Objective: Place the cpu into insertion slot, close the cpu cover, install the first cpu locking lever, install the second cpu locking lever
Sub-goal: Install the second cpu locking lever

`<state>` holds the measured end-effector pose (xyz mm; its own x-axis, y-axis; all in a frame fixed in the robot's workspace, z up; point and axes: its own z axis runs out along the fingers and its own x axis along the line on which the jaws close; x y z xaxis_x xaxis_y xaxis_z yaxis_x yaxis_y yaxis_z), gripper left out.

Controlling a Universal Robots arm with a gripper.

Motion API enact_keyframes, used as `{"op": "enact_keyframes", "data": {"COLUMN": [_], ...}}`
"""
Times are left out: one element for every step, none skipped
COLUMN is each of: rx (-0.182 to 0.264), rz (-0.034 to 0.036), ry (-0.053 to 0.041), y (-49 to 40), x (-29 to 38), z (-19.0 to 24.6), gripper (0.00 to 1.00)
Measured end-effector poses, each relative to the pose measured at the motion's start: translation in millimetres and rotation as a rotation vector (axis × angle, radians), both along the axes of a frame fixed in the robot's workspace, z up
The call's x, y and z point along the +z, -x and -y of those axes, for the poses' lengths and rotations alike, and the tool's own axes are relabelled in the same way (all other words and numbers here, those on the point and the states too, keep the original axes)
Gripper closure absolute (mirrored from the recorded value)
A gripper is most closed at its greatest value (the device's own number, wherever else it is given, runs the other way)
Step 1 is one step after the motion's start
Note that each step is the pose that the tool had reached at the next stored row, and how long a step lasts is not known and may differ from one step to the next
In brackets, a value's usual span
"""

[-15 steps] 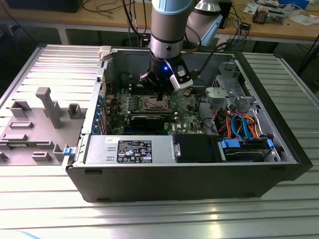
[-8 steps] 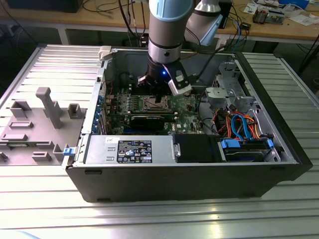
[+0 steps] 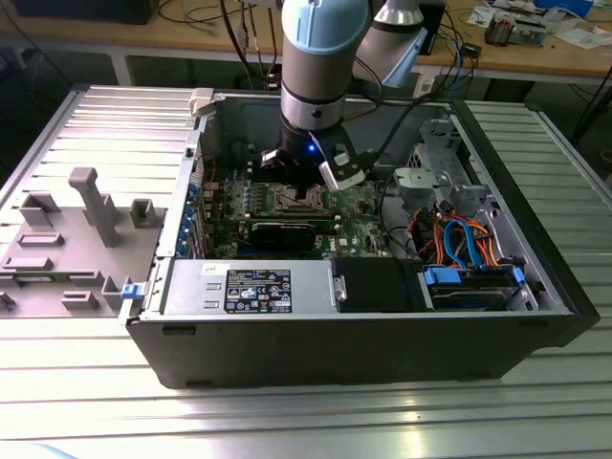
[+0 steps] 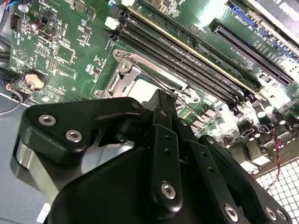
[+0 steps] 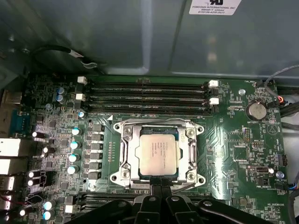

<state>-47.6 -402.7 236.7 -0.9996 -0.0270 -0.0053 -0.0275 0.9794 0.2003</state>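
The cpu [image 5: 158, 155], a silvery-grey square chip, lies flat in the socket on the green motherboard [image 5: 233, 154]. The cpu cover [image 5: 128, 156], a silvery metal frame, lies down around it with the chip showing through its window. My gripper [image 5: 161, 187] is shut, its black fingers pressed together at the socket's edge, just beside the cpu. In the second wrist view, a thin wire locking lever [image 4: 152, 77] runs along the cover [image 4: 122, 74] up to the tip of the gripper [image 4: 167, 100]. In the exterior view, the gripper [image 3: 308, 191] reaches down into the open computer case [image 3: 382, 344].
Black memory slots [image 5: 147, 95] run along one side of the socket. A row of capacitors [image 5: 74, 144] and a coin battery [image 5: 256, 110] flank it. The case holds a power supply [image 3: 244, 287] and orange and blue cables [image 3: 459, 239]. A grey fixture [image 3: 86, 206] stands at the exterior view's left.
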Motion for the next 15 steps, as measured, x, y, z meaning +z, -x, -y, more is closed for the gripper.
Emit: {"op": "enact_keyframes", "data": {"rx": [0.0,0.0,0.0,0.0,0.0,0.0,0.0,0.0,0.0,0.0,0.0,0.0,0.0,0.0,0.0], "rz": [0.0,0.0,0.0,-0.0019,-0.0026,-0.0028,-0.003,-0.0039,-0.0051,-0.006,-0.0066,-0.0074,-0.0074,-0.0074,-0.0074], "ry": [0.0,0.0001,0.0002,0.0,0.0002,0.0002,0.0002,-0.0004,-0.0031,-0.0045,-0.0056,-0.0071,-0.0075,-0.0079,-0.0082], "y": [0.0,0.0,-0.1,-1.4,-2.3,-2.5,-2.5,-2.5,-1.8,-0.6,0.4,3.1,6.1,9.4,12.1], "x": [0.0,0.0,0.0,-0.1,0.0,0.0,-0.1,-0.4,-0.9,-1.3,-1.5,-1.6,-1.7,-1.8,-2.0], "z": [0.0,0.1,0.4,4.4,5.2,5.9,6.7,7.9,11.1,12.3,12.8,13.1,13.2,13.2,13.2], "gripper": [0.89,0.89,0.89,0.89,0.89,0.89,0.89,0.89,0.89,0.89,0.89,0.89,0.89,0.89,0.89]}}
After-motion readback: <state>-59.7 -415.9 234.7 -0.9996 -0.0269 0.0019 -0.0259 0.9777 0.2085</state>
